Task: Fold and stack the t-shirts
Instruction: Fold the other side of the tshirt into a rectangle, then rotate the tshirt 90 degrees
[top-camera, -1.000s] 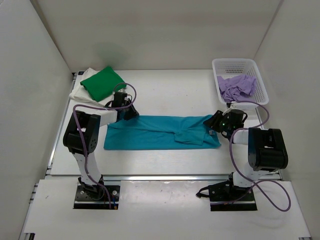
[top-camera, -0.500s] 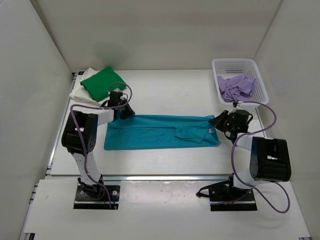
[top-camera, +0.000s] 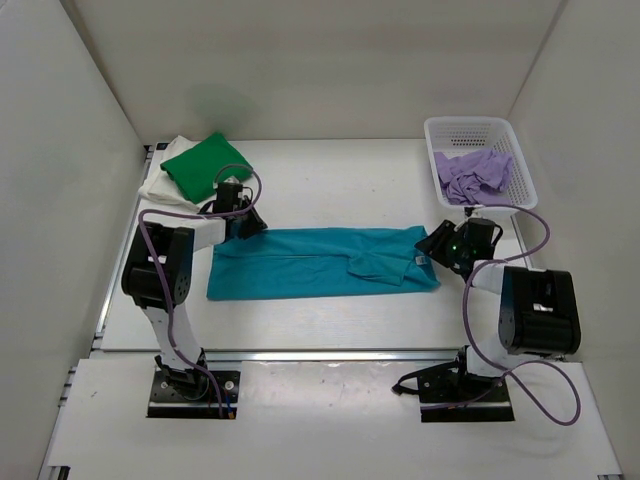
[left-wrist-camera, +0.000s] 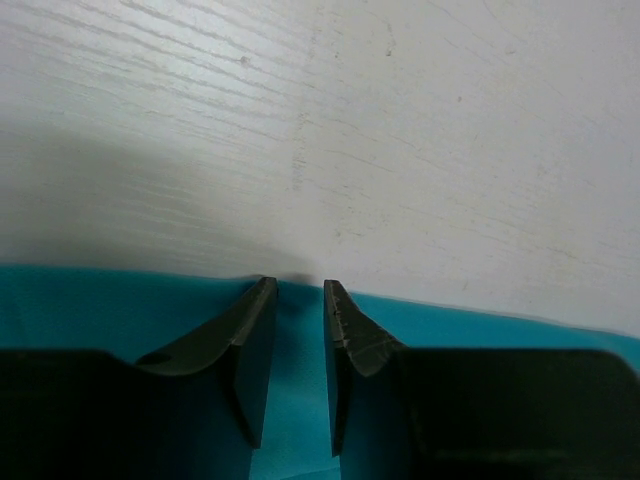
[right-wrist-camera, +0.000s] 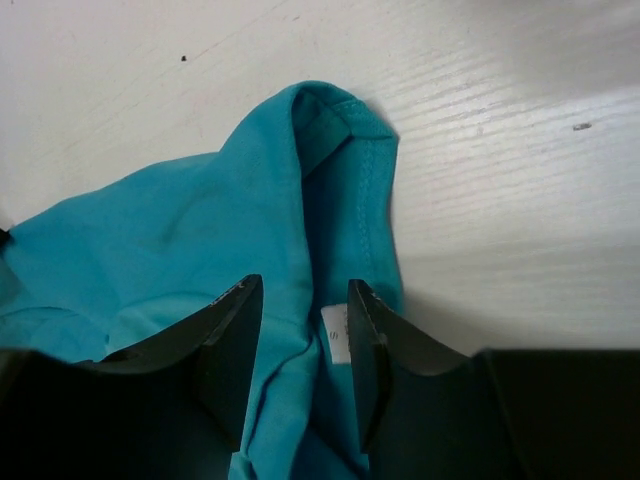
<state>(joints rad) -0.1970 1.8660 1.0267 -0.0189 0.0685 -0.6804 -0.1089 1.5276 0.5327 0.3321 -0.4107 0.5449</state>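
Teal t-shirt (top-camera: 300, 262) lying stretched across counter (top-camera: 340, 190) | left hand (left-wrist-camera: 298, 285) sitting narrowly spread at its far-left edge | right hand (right-wrist-camera: 302, 284) gaping over white neck label (right-wrist-camera: 335, 335)

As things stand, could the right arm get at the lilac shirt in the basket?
Probably yes: the lilac shirt lies in the open-topped basket just beyond the right gripper, nothing between them.

White-and-black left arm (top-camera: 160, 268) and right arm (top-camera: 535, 312) are trailing purple cables (top-camera: 468, 305); left gripper (left-wrist-camera: 300, 292) and right gripper (right-wrist-camera: 305, 292) are showing dark wedge fingers (left-wrist-camera: 250, 350).
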